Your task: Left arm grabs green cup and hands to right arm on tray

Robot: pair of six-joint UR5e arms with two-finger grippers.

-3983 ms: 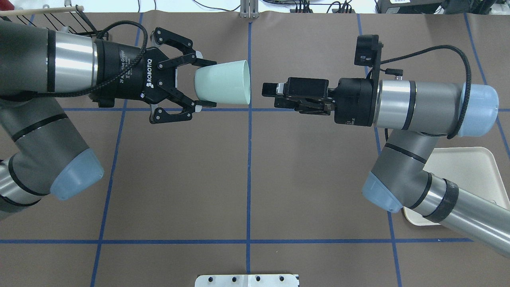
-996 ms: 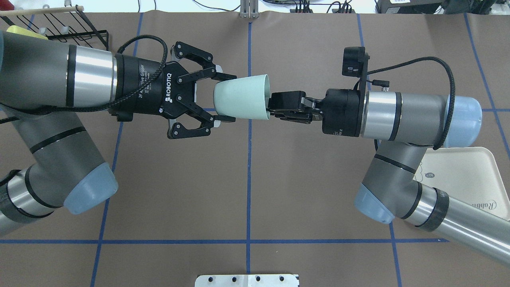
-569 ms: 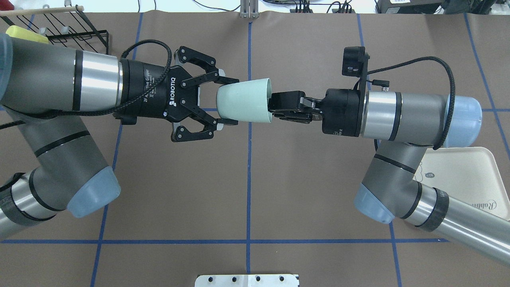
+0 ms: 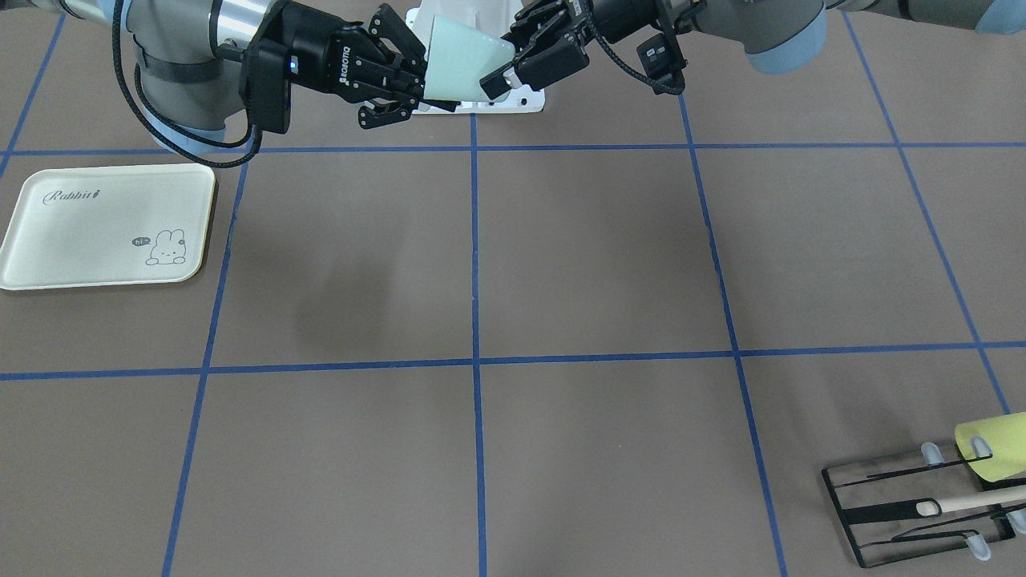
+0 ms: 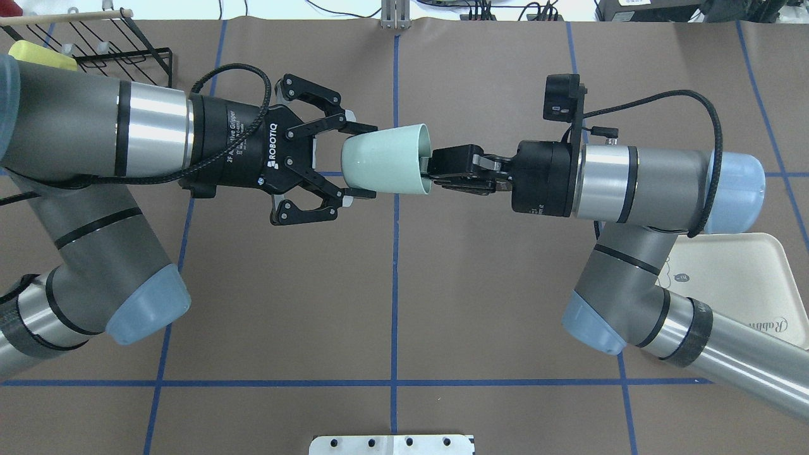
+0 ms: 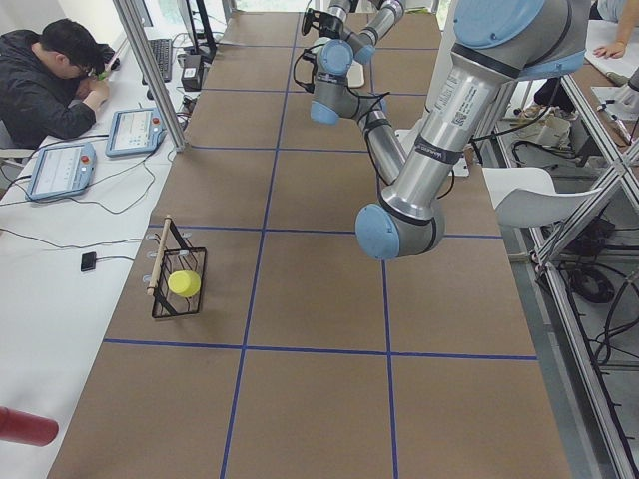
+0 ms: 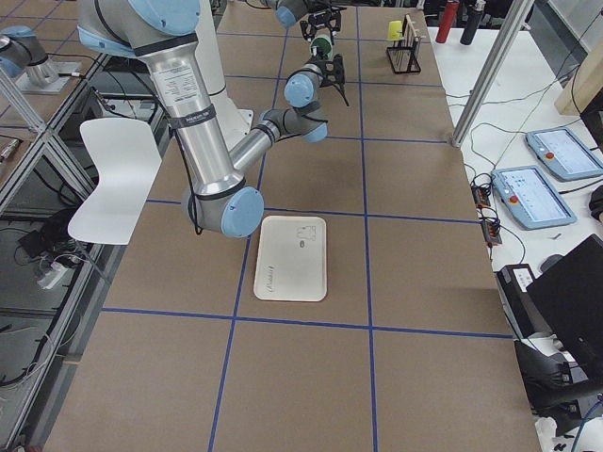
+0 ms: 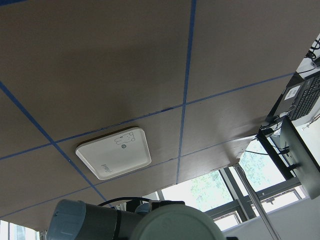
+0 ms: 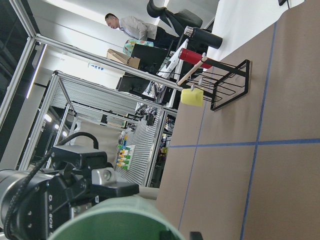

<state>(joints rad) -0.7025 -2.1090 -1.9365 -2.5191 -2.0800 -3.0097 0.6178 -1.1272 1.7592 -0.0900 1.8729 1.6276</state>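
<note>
The pale green cup [image 5: 389,161] is held on its side in the air above the table's middle, mouth toward the right arm. My left gripper [image 5: 363,161] is shut on the cup's base end, one finger on each side. It also shows in the front view [image 4: 505,56], gripping the cup [image 4: 461,52]. My right gripper [image 5: 436,170] is turned on edge with its fingertips at the cup's rim. It is nearly shut. The cream tray [image 5: 746,278] lies flat under the right arm's forearm and shows bare in the front view [image 4: 96,224].
A black wire rack [image 5: 120,44] with a yellow-green cup [image 5: 41,54] stands at the far left corner, also in the front view [image 4: 922,505]. A white mounting plate [image 5: 392,444] sits at the near edge. An operator [image 6: 50,70] sits beside the table.
Over four seconds both arms closed the gap, bringing the cup's mouth onto the right fingertips. In the last half second almost nothing moved.
</note>
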